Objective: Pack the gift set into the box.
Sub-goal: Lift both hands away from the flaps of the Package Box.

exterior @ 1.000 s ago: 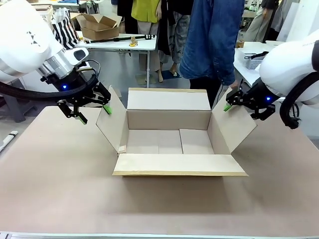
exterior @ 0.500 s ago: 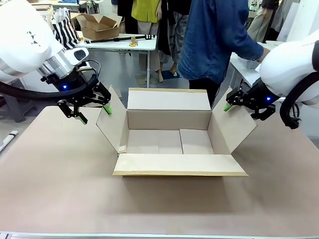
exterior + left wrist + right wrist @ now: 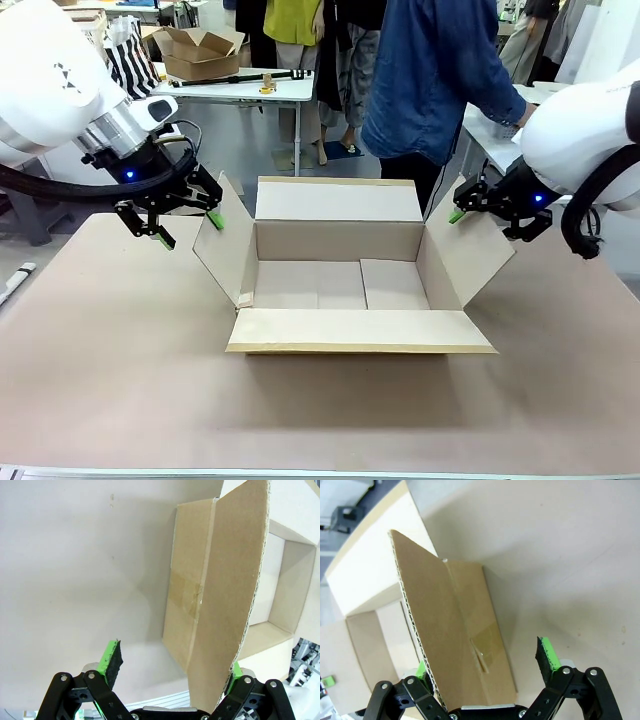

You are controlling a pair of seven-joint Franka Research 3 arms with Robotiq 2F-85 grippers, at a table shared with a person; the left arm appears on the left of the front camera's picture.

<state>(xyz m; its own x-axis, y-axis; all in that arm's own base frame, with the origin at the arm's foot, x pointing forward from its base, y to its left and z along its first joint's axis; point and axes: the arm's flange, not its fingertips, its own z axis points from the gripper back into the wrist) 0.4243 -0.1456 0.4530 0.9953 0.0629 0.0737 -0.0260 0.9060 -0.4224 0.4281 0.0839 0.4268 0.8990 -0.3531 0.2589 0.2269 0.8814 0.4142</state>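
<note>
Only the person at the far side has moved: the body has leaned further toward the picture's right, with an arm stretched out to the side table there. Both arms and the box sit as they did a second ago.

The box stands in the middle of the table, its four flaps spread and its inside bare cardboard. The left gripper hangs at the outer edge of the left flap. Seen from its wrist, the left gripper is spread wide: the flap's edge lies right against one green pad, while the other pad stands well apart. The right gripper is at the top corner of the right flap. From its own wrist, the right gripper is likewise released, the flap close by one pad and the other pad clear of it.
</note>
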